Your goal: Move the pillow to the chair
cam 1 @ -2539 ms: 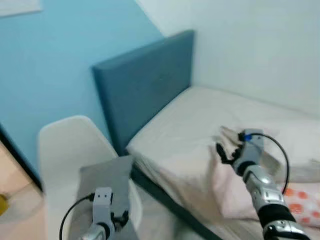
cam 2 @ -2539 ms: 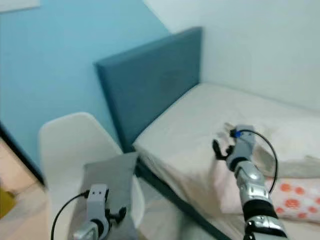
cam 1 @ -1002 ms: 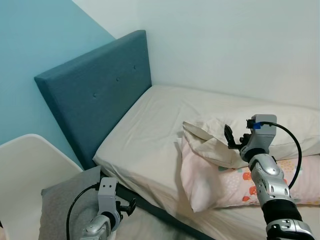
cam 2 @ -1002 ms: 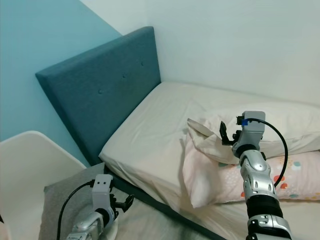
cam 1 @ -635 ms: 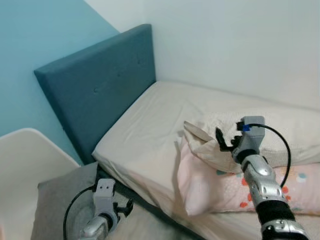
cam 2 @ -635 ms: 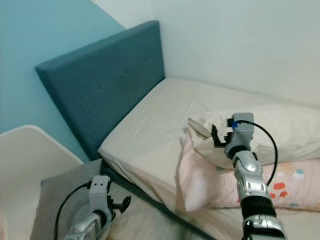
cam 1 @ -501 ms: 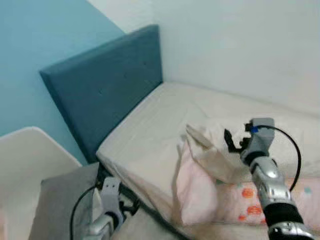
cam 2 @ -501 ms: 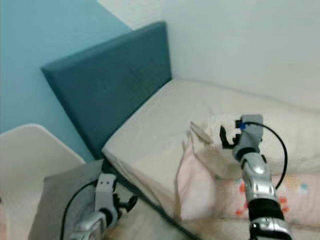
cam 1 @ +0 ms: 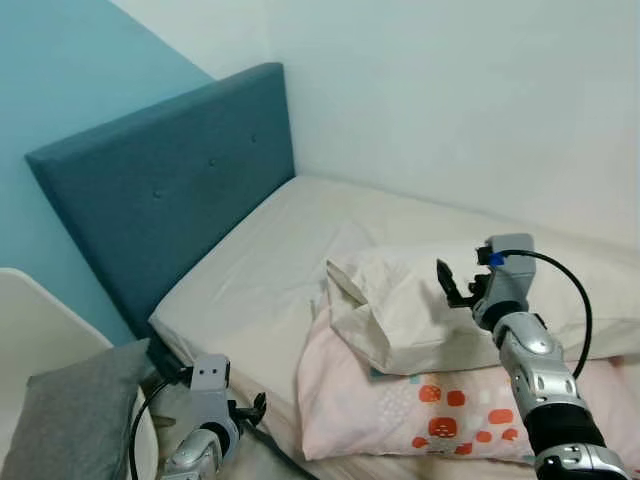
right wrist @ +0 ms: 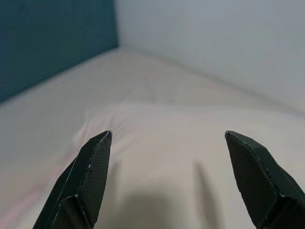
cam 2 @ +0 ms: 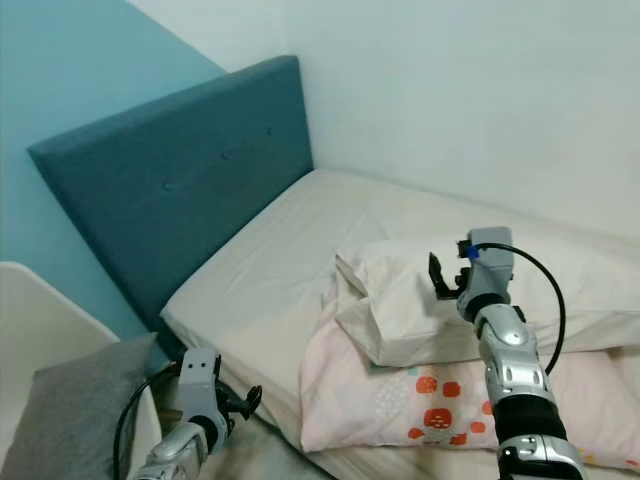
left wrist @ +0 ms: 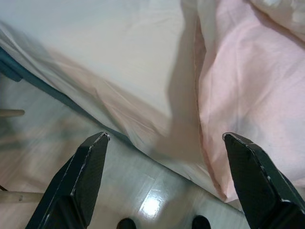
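Bed (cam 1: 270, 260): a cream-sheeted mattress running from the centre to the right of the head views, set in the corner against white walls.
Headboard (cam 1: 160, 190): dark teal, buttoned, standing at the upper left of the bed.
Cream pillow (cam 1: 400, 315): lies right of centre on the bed, resting on top of the pink pillow.
Pink pillow (cam 1: 400, 410): lower right, patterned with red shapes, under the cream pillow.
Chair (cam 1: 40, 320): white, at the lower left edge, just beside the bed.
Grey cushion (cam 1: 70, 420): sits on the chair seat, bottom left.
Right claw (cam 1: 452, 285): hovers over the cream pillow, its two black fingers spread wide apart, holding nothing.
Left claw (cam 1: 252, 409): low at the bottom left, by the bed's edge, fingers apart and empty.
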Controlling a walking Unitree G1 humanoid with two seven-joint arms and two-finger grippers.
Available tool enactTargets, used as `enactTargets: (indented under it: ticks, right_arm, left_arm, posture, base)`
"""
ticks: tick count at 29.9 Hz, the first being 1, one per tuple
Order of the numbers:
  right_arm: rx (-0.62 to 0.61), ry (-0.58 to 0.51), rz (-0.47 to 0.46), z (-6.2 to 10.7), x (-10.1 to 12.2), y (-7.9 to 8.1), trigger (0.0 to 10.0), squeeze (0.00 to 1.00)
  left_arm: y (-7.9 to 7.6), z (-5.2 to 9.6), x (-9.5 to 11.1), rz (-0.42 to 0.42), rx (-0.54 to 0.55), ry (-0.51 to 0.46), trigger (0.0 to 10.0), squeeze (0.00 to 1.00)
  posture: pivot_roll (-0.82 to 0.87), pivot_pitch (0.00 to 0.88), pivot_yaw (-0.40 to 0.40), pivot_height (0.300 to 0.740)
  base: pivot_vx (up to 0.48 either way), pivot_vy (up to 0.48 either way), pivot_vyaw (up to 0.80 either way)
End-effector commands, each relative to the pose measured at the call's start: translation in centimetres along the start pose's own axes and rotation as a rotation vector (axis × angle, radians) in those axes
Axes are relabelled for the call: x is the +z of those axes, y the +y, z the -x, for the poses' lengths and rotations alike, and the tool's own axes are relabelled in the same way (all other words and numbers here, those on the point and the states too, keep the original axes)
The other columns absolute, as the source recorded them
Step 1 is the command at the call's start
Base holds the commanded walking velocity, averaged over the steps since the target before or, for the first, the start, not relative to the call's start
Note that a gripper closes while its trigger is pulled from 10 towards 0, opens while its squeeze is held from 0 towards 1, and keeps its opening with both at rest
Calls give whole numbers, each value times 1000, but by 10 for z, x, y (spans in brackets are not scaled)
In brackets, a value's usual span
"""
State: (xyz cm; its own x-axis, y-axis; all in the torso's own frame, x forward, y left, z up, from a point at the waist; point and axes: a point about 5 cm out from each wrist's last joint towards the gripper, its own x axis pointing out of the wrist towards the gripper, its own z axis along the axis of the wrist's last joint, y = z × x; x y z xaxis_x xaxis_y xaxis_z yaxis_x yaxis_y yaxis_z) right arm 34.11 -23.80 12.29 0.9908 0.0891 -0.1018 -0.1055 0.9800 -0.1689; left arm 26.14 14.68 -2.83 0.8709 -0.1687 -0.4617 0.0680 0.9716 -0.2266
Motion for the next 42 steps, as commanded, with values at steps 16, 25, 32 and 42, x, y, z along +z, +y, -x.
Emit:
enactTargets:
  ticks: [16, 25, 32, 42]
  right_arm:
    - [-643, 156, -615, 44, -55, -83, 10000, 0]
    - [-652, -7, -1101, 59, -84, -73, 10000, 0]
    - [-455, -335, -1225, 47, -49, -81, 10000, 0]
    - [-320, -464, -1239, 37, -23, -83, 10000, 0]
  left_arm:
    - [6, 5, -5, -47, -10, -1, 10000, 0]
    - [18, 11, -2, -156, -18, -26, 10000, 0]
    - [36, 16, 18, -254, -15, -125, 10000, 0]
    - [29, 18, 17, -347, -73, -142, 10000, 0]
  posture:
    - [-5, 43, 60, 723]
    - [28, 121, 134, 723]
    - [72, 184, 188, 723]
    - [76, 214, 197, 723]
  base:
    - [0, 0, 0]
    - [0, 0, 0]
    - [0, 0, 0]
    - [0, 0, 0]
